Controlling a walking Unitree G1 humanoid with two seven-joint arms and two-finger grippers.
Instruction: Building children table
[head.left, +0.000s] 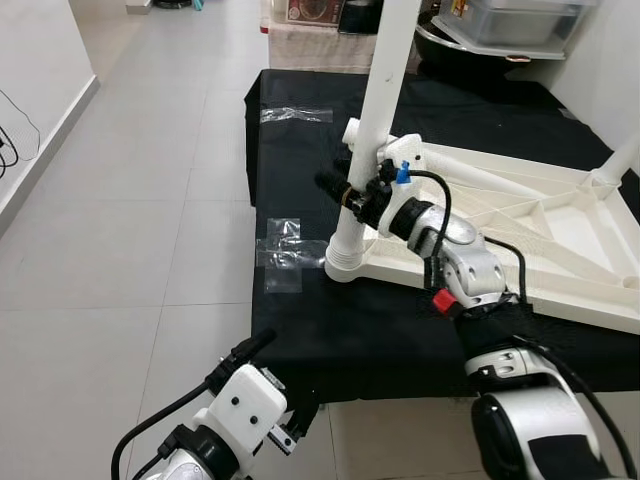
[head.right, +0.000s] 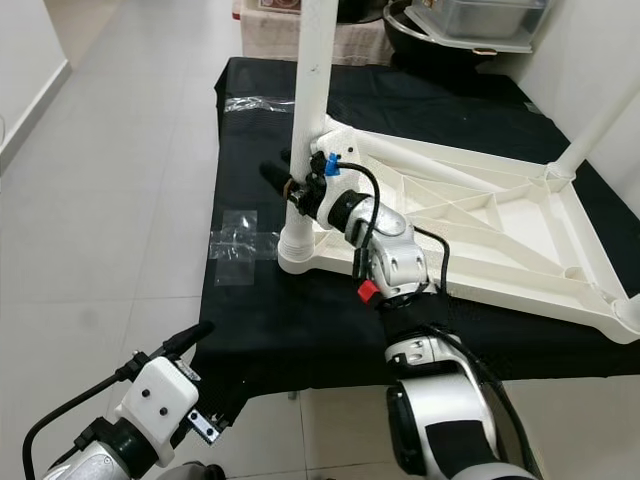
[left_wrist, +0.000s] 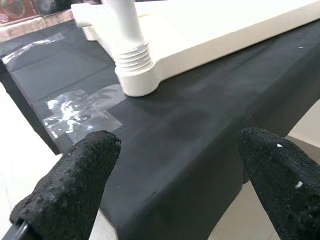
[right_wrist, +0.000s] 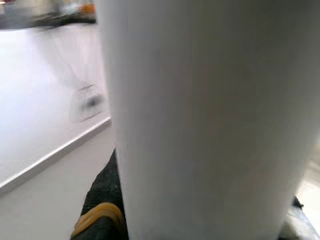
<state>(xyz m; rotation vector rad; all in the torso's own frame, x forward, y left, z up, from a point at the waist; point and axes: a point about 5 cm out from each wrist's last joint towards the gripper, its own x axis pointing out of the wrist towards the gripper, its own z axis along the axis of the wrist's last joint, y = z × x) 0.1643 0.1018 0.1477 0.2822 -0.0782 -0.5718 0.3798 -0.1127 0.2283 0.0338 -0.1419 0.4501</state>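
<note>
Left eye view: the upturned tabletop (head.left: 560, 235) lies on my black bench (head.left: 330, 330), its white leg (head.left: 372, 130) standing upright in the near corner socket; my right claw (head.left: 345, 190) is clenched round it, left claw (left_wrist: 175, 190) released below.

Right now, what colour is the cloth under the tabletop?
Black; the cloth shows best in the left eye view.

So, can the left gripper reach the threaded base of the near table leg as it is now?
Probably yes. The left gripper is open and low at the black mat's edge, with only bare mat and tape before the leg base.
</note>
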